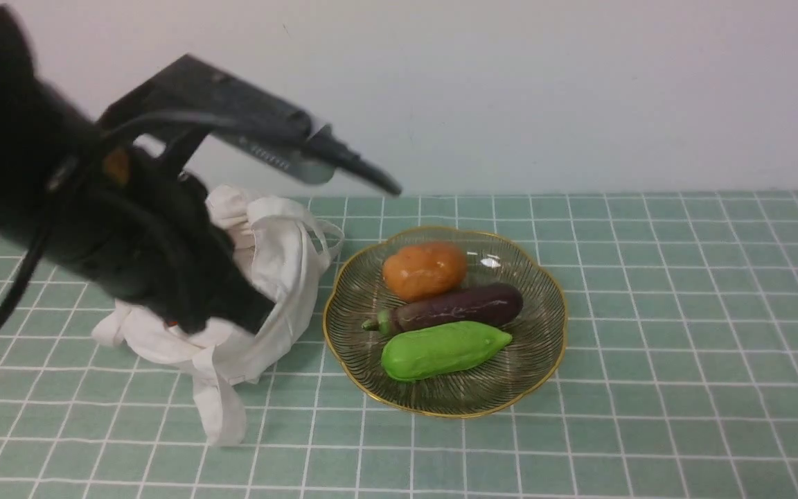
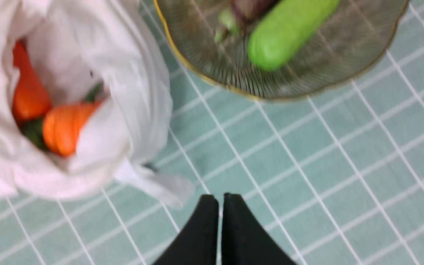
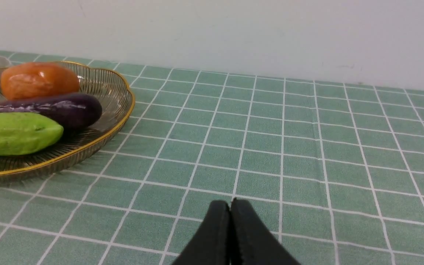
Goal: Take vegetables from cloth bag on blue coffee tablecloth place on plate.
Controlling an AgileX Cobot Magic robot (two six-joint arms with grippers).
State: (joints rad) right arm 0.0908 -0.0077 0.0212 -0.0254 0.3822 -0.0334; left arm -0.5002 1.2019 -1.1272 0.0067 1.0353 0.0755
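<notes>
Lying inside the open mouth of the cloth bag (image 2: 123,73), two orange carrots (image 2: 64,127) wait to be taken. The potato (image 1: 424,270) is already on the plate (image 1: 510,374), next to the eggplant (image 1: 461,308) and the green gourd (image 1: 440,350). The bag stands just beside the plate on the tablecloth (image 1: 648,312).

The left gripper (image 2: 221,197) hangs over bare cloth near the bag, its jaws pressed together with nothing between them. To do this step well, I think it must first spread the jaws, then come over the bag mouth and close across the thick part of the nearer carrot, without pinching the loose fabric folded around it. The right gripper (image 3: 230,201), jaws also pressed together and empty, rests apart from the plate.
</notes>
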